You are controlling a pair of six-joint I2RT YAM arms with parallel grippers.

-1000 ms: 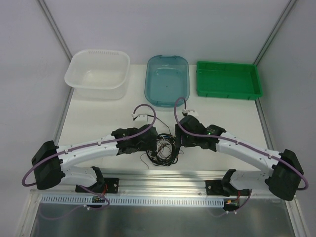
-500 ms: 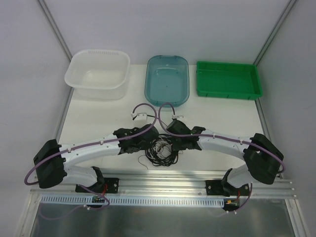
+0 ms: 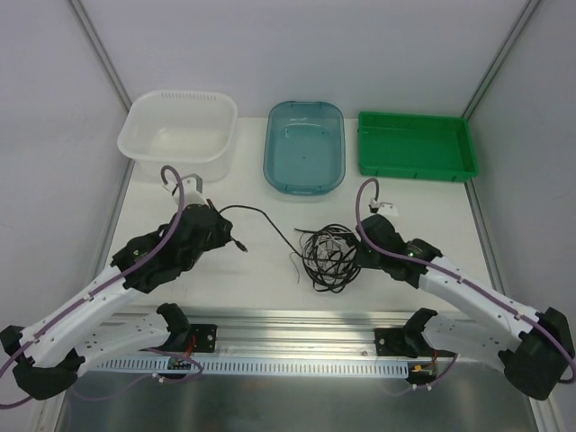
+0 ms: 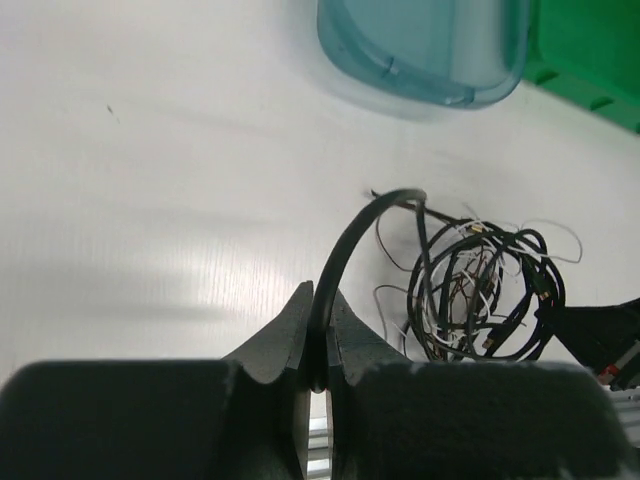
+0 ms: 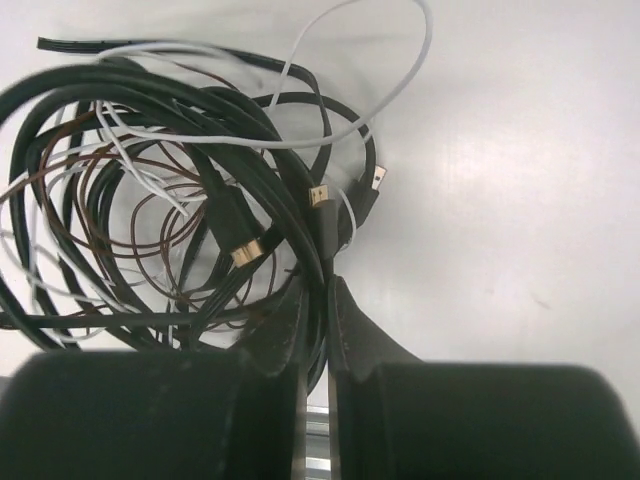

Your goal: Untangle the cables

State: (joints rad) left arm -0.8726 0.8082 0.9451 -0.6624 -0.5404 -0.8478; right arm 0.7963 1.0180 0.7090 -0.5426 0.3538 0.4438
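Left tool [image 4: 318, 335] clamped on a black cable [image 4: 350, 240] running rightward to the tangle [image 4: 480, 290], which right tool [image 5: 318, 312] seemingly clamps at its edge.

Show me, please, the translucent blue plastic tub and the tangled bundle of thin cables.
Translucent blue plastic tub [image 3: 304, 148]: top external view, its bare floor.
Tangled bundle of thin cables [image 3: 329, 255]: top external view, middle of the coil.

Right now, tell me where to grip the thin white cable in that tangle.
Probably best: grip the thin white cable at its bare loop bulging out of the tangle, coming from above on that outer side. Elsewhere it threads between black and brown strands.
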